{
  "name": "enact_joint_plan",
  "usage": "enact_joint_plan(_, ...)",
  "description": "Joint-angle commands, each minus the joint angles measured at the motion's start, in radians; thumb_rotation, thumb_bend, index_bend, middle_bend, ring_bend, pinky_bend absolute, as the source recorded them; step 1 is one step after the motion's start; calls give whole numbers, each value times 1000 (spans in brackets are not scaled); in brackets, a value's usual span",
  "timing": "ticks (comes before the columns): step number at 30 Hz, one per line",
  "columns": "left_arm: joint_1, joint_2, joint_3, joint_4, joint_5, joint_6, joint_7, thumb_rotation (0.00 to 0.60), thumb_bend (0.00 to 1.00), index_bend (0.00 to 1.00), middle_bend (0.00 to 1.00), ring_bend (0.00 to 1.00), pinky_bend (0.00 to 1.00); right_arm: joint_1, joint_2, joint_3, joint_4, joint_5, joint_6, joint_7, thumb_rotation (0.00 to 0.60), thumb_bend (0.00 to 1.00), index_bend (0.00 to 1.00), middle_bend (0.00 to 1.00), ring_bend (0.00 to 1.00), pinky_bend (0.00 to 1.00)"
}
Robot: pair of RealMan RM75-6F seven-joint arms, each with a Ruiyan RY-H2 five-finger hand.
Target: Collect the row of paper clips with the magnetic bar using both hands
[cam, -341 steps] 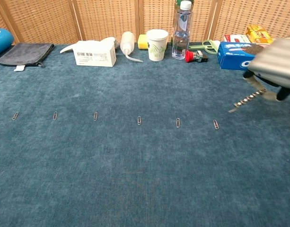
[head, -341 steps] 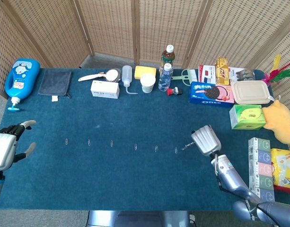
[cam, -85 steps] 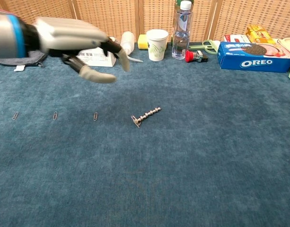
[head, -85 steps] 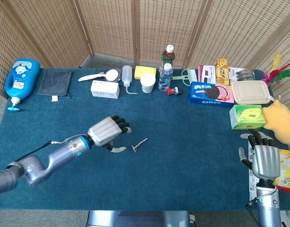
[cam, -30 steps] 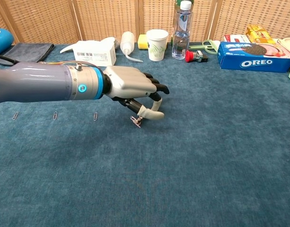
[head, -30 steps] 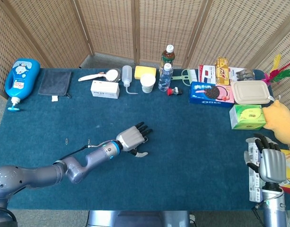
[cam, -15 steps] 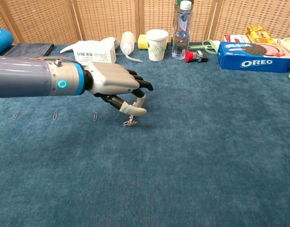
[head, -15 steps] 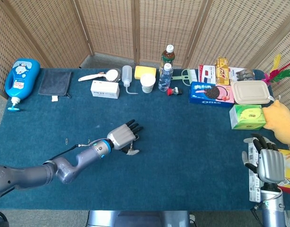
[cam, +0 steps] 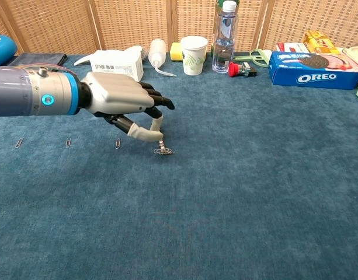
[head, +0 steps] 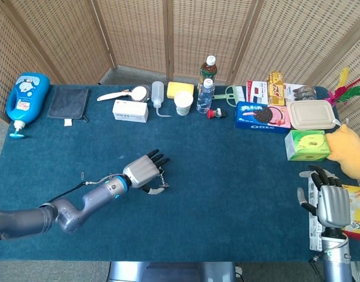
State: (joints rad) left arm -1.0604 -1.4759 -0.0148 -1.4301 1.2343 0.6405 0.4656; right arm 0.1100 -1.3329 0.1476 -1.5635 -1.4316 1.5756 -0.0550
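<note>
While the left robot hand [cam: 123, 104] seemingly pinches the magnetic bar [cam: 161, 144], the right robot hand [head: 330, 202] is spread.

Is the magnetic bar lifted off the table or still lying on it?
Still on it: the left hand pinches the magnetic bar, which rests tip-down with clips clustered at its end.

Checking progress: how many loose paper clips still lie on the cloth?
3: far-left clip, middle clip, third clip by the left hand. Others may cling to the bar.
</note>
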Motion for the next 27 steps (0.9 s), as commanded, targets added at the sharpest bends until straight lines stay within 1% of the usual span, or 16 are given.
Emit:
enact_joint_plan(1,8,27,-3,-34,11,25,-2,0,506,333,32,0,1,-2,1,1,-7,-5,5,-1,600,424,374,296,256,310)
enact_joint_plan(3,16,49,-4,-54,33,51,-2,0,505,321,32,0,1,-2,0,0,-10,-9,4,-6,600,424,373,296,256,310)
enact_joint_plan(7,26,68,-6,-49,71,94,4,2,505,220,54,17,1,-1,0,0,-15,-13,2,-6,600,425,373,296,256,310)
enact_joint_plan(9,35,73,-3,-36,104,124,3,73,506,173,74,55,3,-1,0,2,-14,-14,2,-8,600,424,373,296,257,310)
enact_joint_plan(10,39,74,-3,-30,116,136,1,153,507,145,83,79,21,-1,0,2,-15,-15,2,-8,600,424,373,296,257,310)
enact_joint_plan(11,46,74,-4,-21,128,153,-5,247,507,118,91,100,61,-1,0,3,-15,-14,0,-5,600,424,373,296,257,310)
enact_joint_plan(12,51,74,-6,-15,134,163,-17,298,507,101,96,113,100,-1,1,3,-15,-13,-2,-2,600,424,373,296,257,310)
enact_joint_plan(14,60,73,-7,-3,145,177,-40,414,507,54,111,164,247,-1,2,2,-14,-13,-4,1,600,424,373,296,257,310)
enact_joint_plan(15,64,72,-9,5,150,184,-55,443,507,44,120,187,294,-2,3,2,-13,-12,-6,4,600,424,373,296,257,310)
enact_joint_plan(17,72,71,-14,18,158,198,-79,525,507,35,170,278,417,-4,5,2,-12,-8,-8,10,600,424,371,296,257,319)
enact_joint_plan(18,75,70,-16,22,162,203,-91,549,507,37,194,315,455,-5,5,2,-12,-7,-9,12,600,424,370,296,257,325)
enact_joint_plan(19,80,69,-18,27,169,212,-111,576,507,43,234,375,516,-6,6,2,-10,-6,-8,14,600,424,369,296,257,333)
enact_joint_plan(20,90,65,-24,37,181,236,-149,593,507,55,275,437,578,-8,6,3,-7,-4,-7,15,600,424,369,296,257,338)
enact_joint_plan(23,101,53,-19,76,222,260,-228,600,506,106,390,598,701,-8,6,5,-2,1,-13,18,600,424,369,296,256,338)
enact_joint_plan(26,99,50,-11,108,254,256,-300,600,490,155,497,699,767,-4,5,7,2,7,-24,18,600,424,369,296,256,338)
enact_joint_plan(27,97,49,-9,116,259,250,-315,599,485,169,523,719,778,-3,5,7,3,8,-27,18,600,424,369,296,256,338)
